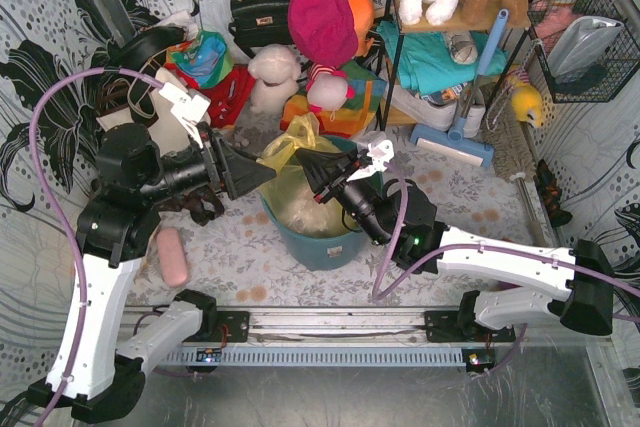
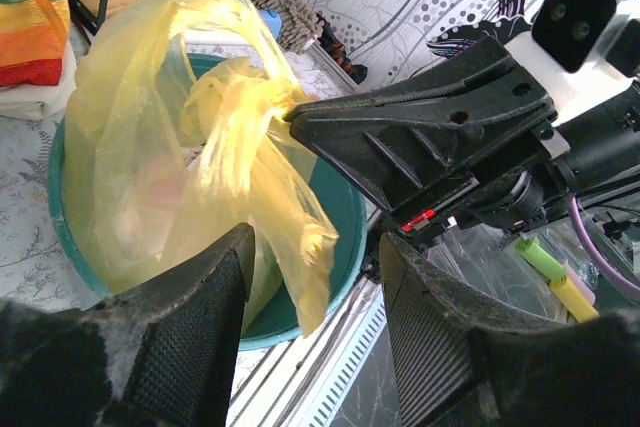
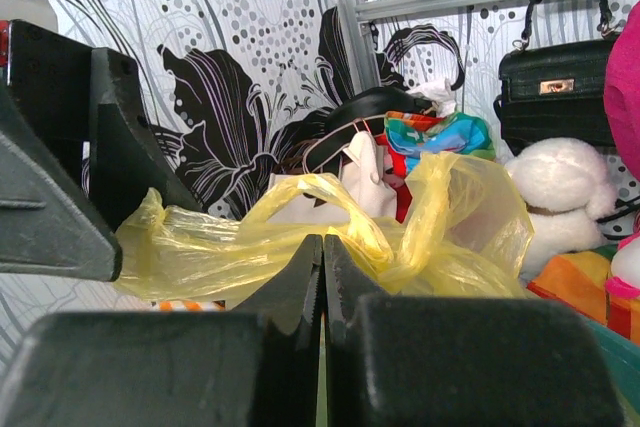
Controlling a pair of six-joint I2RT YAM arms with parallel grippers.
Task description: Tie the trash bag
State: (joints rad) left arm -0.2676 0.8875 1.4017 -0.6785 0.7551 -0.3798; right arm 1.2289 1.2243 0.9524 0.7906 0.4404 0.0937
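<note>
Trash bag (image 1: 290, 152): thin translucent yellow-green film, crinkled. It sits in the bin at centre frame of the overhead view. Its mouth is gathered into twisted folds and drawn up between the two grippers. Pale crumpled contents show through the film.
Bin (image 1: 325, 247): round teal plastic with a smooth rim, under the bag.
Right gripper (image 3: 322, 242): matte black moulded fingers, pressed together to a hairline slit. Yellow film is pinched at the tips and draped over them.
Left gripper (image 2: 315, 242): black fingers with cross-hatched pads (image 2: 195, 337), standing apart. A hanging fold of the bag lies just beside the left-hand finger and is not clamped.
Table cover (image 1: 250, 247): pale sheet with a printed floral pattern.
Pink bar (image 1: 173, 255): smooth rounded oblong, lower left of the bin.
Handbag (image 1: 262, 12): black and glossy with a metal clasp, top of frame. Any lettering is too small to read.
Plush toy (image 1: 272, 77): white and fleecy, above the bin.
</note>
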